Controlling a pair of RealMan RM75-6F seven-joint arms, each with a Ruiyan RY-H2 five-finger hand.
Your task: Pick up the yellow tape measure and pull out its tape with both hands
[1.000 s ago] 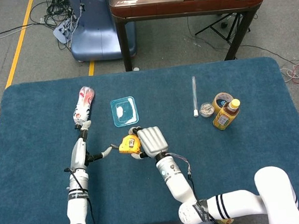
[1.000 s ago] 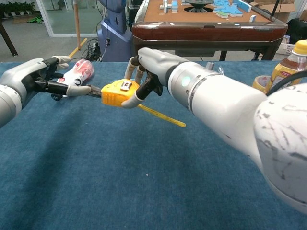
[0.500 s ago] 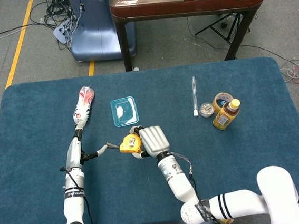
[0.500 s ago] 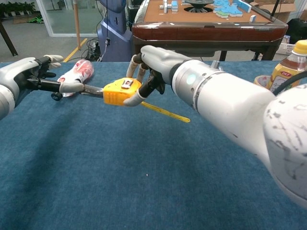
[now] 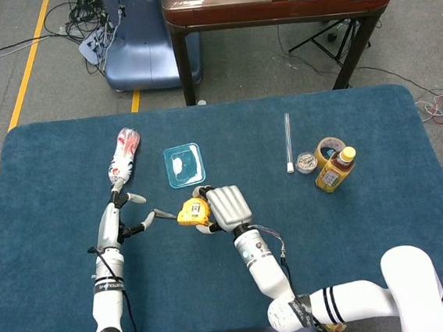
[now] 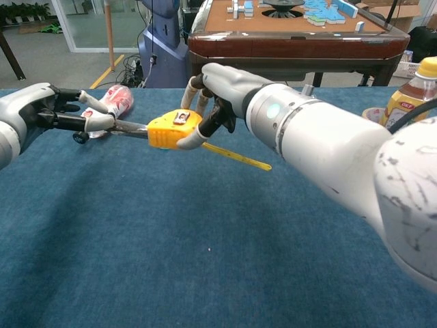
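The yellow tape measure [image 5: 192, 213] [image 6: 174, 128] is held above the blue table, gripped by my right hand [image 5: 224, 207] [image 6: 222, 89] from its right side. A short dark stretch of tape [image 6: 130, 127] runs out of the case to the left, as far as my left hand [image 5: 124, 218] [image 6: 58, 113]. The thumb of that hand lies along the tape's end. The fingers stand clear of the tape, so no pinch shows. A yellow strip [image 6: 239, 156] trails from the case down to the right.
A red and white packet [image 5: 123, 156] lies behind the left hand, with a clear blue box [image 5: 183, 165] beside it. At the right stand a tea bottle [image 5: 336, 169], a tape roll [image 5: 328, 148], a small tin [image 5: 306, 162] and a thin tube [image 5: 288, 140].
The left hand moved slightly leftward, away from the case. Its fingers have now closed in a little. The right hand keeps its grip.
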